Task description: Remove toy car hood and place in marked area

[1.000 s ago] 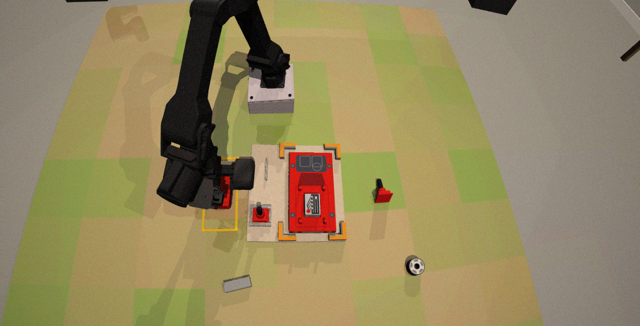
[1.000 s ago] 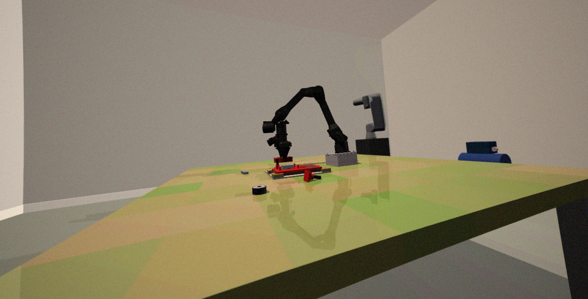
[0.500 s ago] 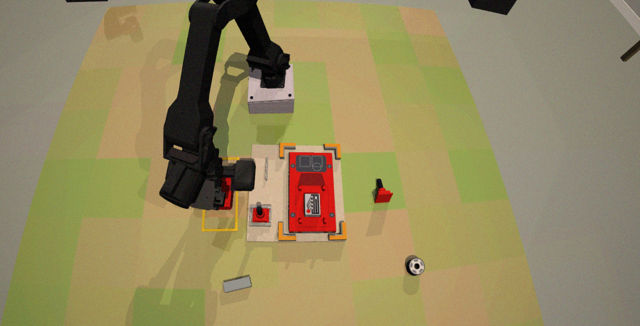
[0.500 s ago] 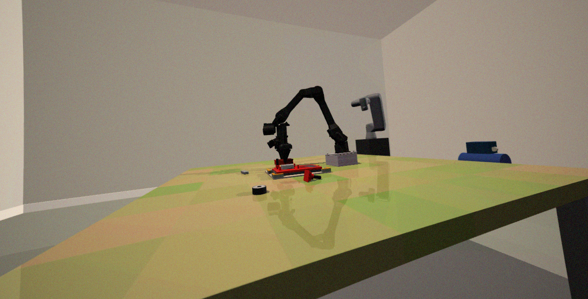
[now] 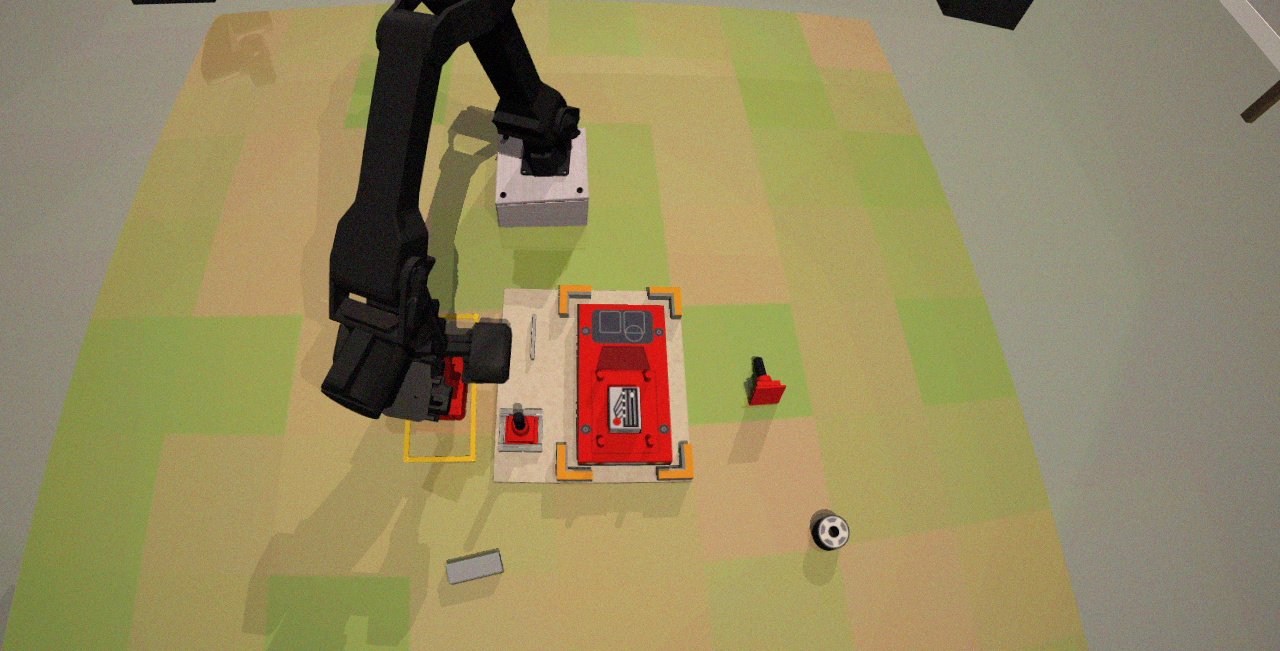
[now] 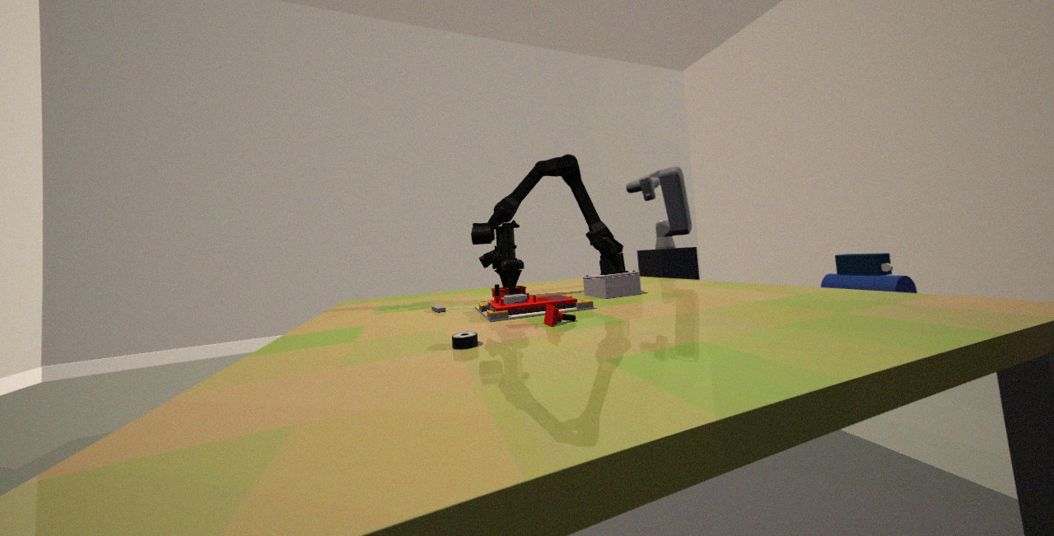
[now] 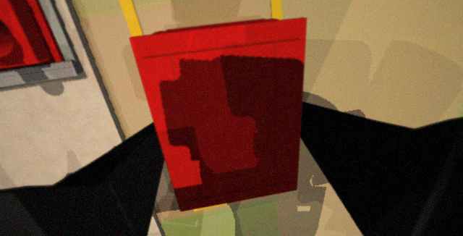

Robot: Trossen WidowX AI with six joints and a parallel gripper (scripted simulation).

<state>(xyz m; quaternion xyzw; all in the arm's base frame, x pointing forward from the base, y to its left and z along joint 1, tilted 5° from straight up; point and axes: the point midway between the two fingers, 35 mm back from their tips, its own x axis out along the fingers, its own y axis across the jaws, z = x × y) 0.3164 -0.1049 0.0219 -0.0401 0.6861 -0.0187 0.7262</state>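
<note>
My gripper [image 5: 440,394] [image 6: 510,289] [image 7: 228,118] points down and is shut on the red hood [image 5: 457,385] [image 7: 213,145], a finger at each long side. The hood is low over the yellow-outlined marked area [image 5: 438,461] [image 7: 126,6]. In the wrist view yellow lines run out beyond its far edge, and a bit of yellow shows at its near edge. Whether it touches the table is hidden. The red toy car [image 5: 590,396] [image 6: 545,303] stands on the pale board to the right, its grey engine block [image 5: 623,409] uncovered.
The pale board [image 5: 546,387] [image 7: 32,127] lies right beside the marked area, with a red part with a black post [image 5: 520,426] in a grey holder. A grey block [image 5: 475,566], a wheel [image 5: 831,531] and another red part [image 5: 766,390] lie farther off.
</note>
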